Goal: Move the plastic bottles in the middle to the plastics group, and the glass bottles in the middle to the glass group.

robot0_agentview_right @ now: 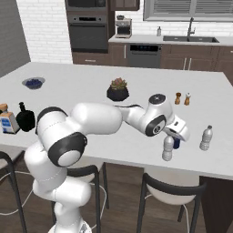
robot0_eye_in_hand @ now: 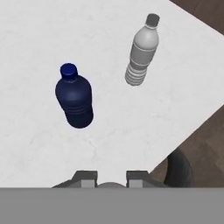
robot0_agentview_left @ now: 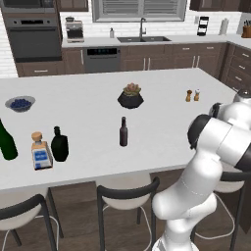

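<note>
Hand view gives me a look straight down on the white counter (robot0_eye_in_hand: pixel 39 144), where the dark blue bottle (robot0_eye_in_hand: pixel 74 98) stands upright beside a clear bottle (robot0_eye_in_hand: pixel 141 51), the two apart from each other and near the counter's edge. My gripper (robot0_eye_in_hand: pixel 111 177) hangs above them with its two fingertips around the top of a small clear bottle, though I cannot tell whether the fingers touch it. From the right base view I see the small ribbed bottle (robot0_agentview_right: pixel 168 148) standing on the counter directly under the hand, just in front of the blue one, with the taller clear bottle (robot0_agentview_right: pixel 206 138) further to the right. Over on the left base view, the slim brown bottle (robot0_agentview_left: pixel 123 132) stands alone mid-counter, while the squat black bottle (robot0_agentview_left: pixel 60 144) is just beside the square blue-labelled bottle (robot0_agentview_left: pixel 41 151) and near the tall green bottle (robot0_agentview_left: pixel 6 141). A potted succulent (robot0_agentview_left: pixel 130 95), a bowl of blueberries (robot0_agentview_left: pixel 20 103) and two shakers (robot0_agentview_left: pixel 192 95) sit further back.
</note>
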Tool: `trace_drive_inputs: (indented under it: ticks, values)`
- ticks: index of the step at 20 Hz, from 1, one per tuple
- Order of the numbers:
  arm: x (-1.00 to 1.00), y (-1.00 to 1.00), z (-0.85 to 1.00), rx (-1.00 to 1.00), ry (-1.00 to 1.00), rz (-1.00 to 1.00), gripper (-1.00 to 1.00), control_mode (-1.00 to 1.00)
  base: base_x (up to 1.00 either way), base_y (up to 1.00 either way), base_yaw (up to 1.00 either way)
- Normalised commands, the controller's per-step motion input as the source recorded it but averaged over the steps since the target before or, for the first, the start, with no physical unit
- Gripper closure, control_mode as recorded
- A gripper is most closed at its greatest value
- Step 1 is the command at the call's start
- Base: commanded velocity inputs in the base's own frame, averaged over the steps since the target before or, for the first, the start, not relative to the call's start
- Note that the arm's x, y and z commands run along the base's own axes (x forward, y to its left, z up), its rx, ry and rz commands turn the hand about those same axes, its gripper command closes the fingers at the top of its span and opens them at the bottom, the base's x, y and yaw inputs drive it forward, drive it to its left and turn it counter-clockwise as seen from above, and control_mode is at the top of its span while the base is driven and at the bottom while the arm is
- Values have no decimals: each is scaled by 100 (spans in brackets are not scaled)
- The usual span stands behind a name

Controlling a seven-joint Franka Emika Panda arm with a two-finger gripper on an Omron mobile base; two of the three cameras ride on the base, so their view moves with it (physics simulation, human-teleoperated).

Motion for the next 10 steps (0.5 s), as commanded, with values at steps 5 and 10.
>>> trace_drive_inputs:
  ticks: [5,10]
  values:
    - [7,0,-9,0,0,0,100,-100,0,0,0]
    - [15,-4,0,2,0,0,100,-100,0,0,0]
